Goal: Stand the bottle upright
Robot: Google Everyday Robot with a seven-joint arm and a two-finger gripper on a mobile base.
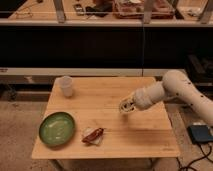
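On the one wooden table (150, 137) there are three loose things: one bottle (93, 135), one white cup (65, 85) and one green plate (57, 128). One arm (185, 92) reaches in from the right, carrying the single gripper (127, 107).

The bottle lies on its side near the table's near edge, left of centre and just right of the green plate. It appears pale with a reddish-brown part on top, though which end is the cap is hard to make out. The white cup stands upright at the far left corner, well apart from the bottle.

The gripper is over the middle of the table, a little right of centre, angled down and to the left. Whether it is spread or pressed together cannot be told from this view. It does not touch the bottle, which lies to its left and nearer, with bare wood between them.

On the floor to the right of the table lies one flat black object (200, 134).
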